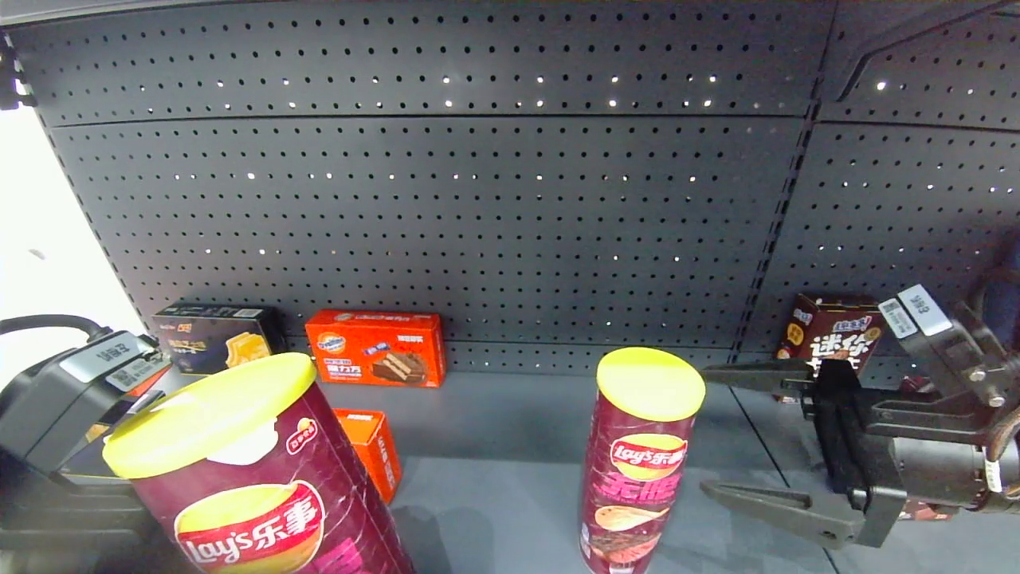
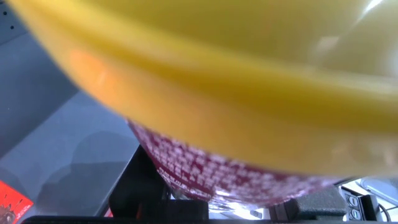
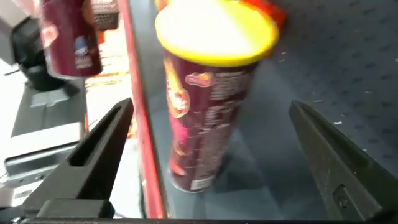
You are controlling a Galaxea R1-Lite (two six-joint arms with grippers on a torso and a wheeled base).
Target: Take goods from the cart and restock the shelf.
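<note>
The upright maroon cardboard crisp tube with yellow lid (image 1: 641, 470) stood just left of the right claw (image 1: 704, 430); that claw gaped wide, holding nothing

I saw the dark grey metal shelf board (image 1: 510, 446) carrying an upright maroon chip can with a yellow plastic lid (image 1: 641, 462). Left of that can lay a small orange cardboard box (image 1: 374, 450). Behind-left of the can stood a flat orange cardboard box (image 1: 374, 348), farther left a black cardboard box (image 1: 215, 339), and behind-right a brown cardboard box (image 1: 829, 339).
</note>
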